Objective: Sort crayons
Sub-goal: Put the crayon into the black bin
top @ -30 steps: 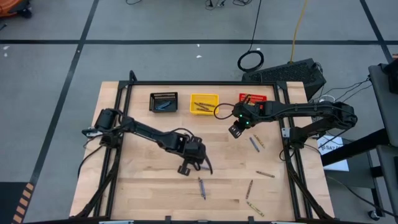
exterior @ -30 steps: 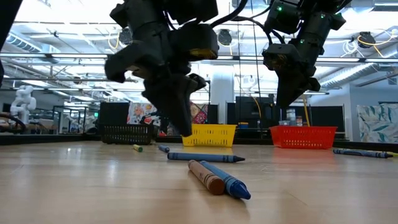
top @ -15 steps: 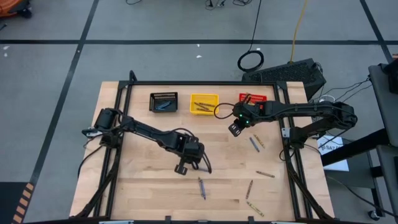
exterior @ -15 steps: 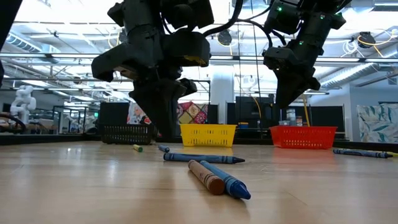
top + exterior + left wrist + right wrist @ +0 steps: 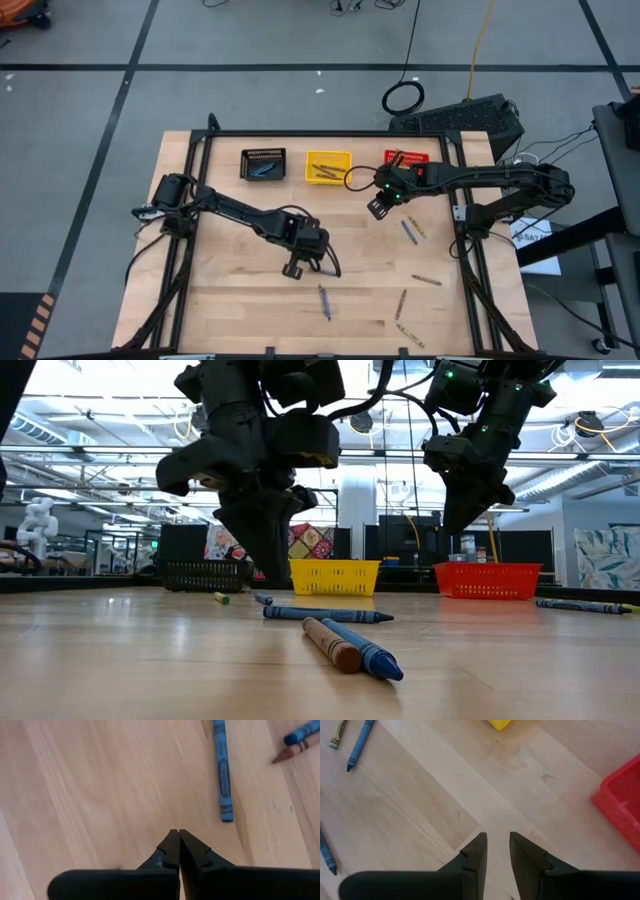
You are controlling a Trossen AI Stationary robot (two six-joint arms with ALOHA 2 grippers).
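Two grippers: left gripper (image 5: 293,268) closed, empty, nudged farther from blue crayon (image 5: 324,301); right gripper (image 5: 378,208) unmoved, parted, empty.

Bright, even overhead light. High view sharp, arms cast only faint soft shadows on the counter (image 5: 230,300). Low view backlit: ceiling lamps and windows blown out, both arms near-silhouettes, sheen on the wood below the left hand (image 5: 262,565). Crayons (image 5: 350,645) nearest the lens slightly soft; room behind fairly clear. Wrist views evenly lit, wood grain crisp ahead of each hand, own fingers (image 5: 172,851) dark and blurred at the frame edge.
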